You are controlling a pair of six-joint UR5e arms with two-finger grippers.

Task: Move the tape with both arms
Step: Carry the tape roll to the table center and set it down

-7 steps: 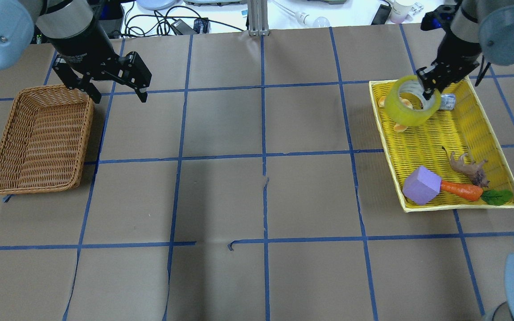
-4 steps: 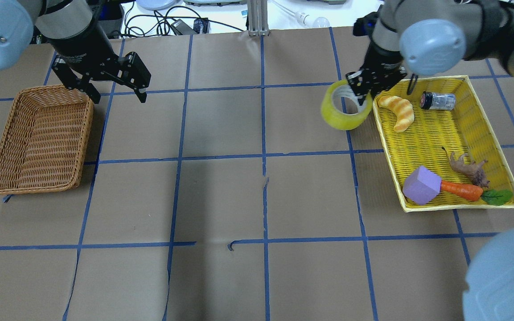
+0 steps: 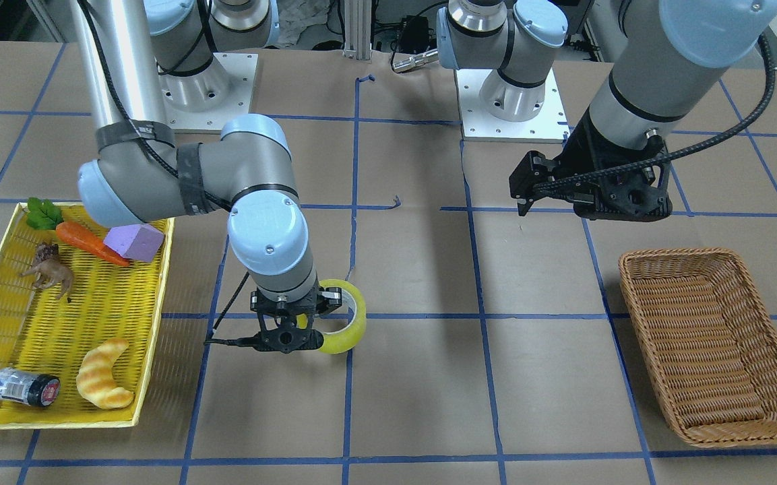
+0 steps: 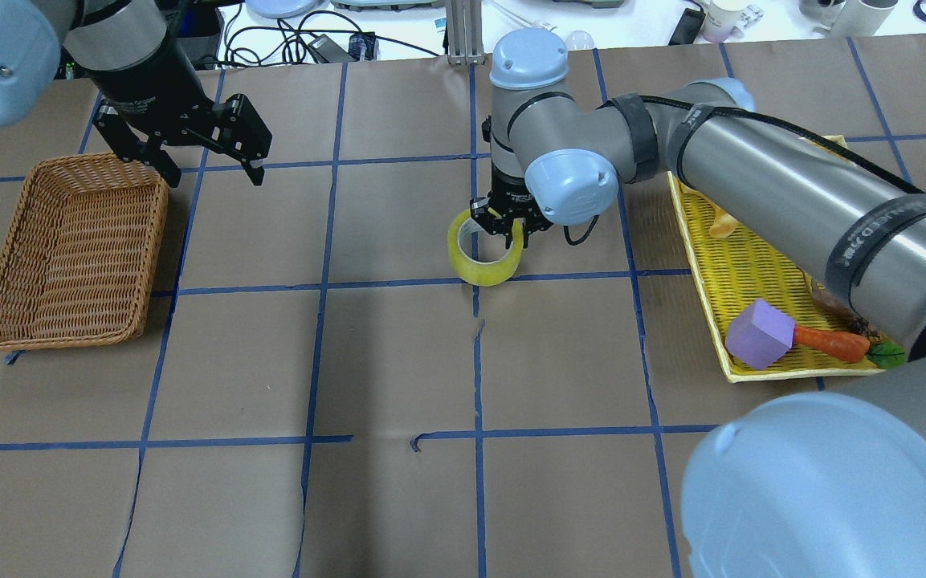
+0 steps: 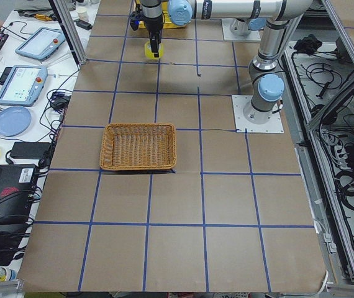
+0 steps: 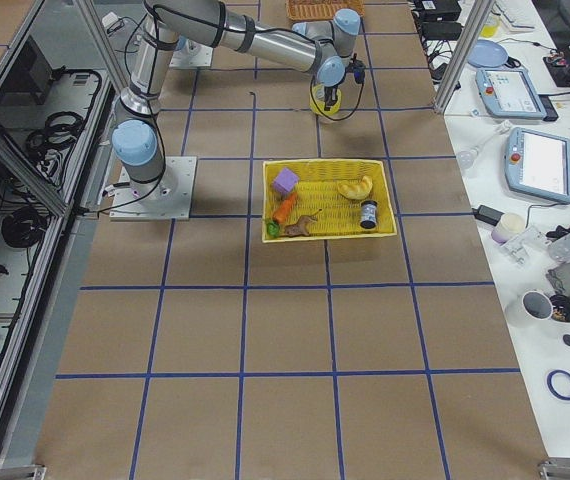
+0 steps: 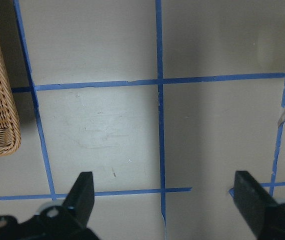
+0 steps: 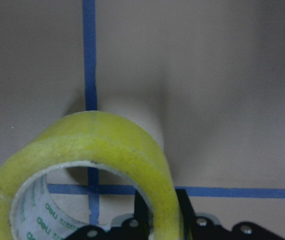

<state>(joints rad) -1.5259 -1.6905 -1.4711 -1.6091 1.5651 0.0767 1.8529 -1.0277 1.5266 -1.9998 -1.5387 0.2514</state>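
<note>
The tape (image 4: pixel 485 258), a yellow-green roll with a pale core, hangs upright close over the table's middle at a crossing of blue lines. It also shows in the front view (image 3: pixel 351 323) and fills the right wrist view (image 8: pixel 107 145). My right gripper (image 4: pixel 508 229) is shut on the roll's wall, one finger inside the core and one outside (image 8: pixel 183 207). My left gripper (image 4: pixel 214 170) is open and empty, above the table beside the wicker basket's (image 4: pixel 153 241) far corner; its wrist view shows both fingertips (image 7: pixel 85 187) over bare paper.
A yellow tray (image 3: pixel 112 303) on the robot's right holds a croissant (image 3: pixel 102 384), a small jar (image 3: pixel 24 387), a toy animal (image 3: pixel 48 269), a carrot (image 4: pixel 828 341) and a purple block (image 4: pixel 760 333). The right arm stretches across from the tray side. Brown paper with a blue tape grid covers the table.
My right gripper has carried the tape out of the yellow tray and leftward to the table's middle. The left arm has not moved.
</note>
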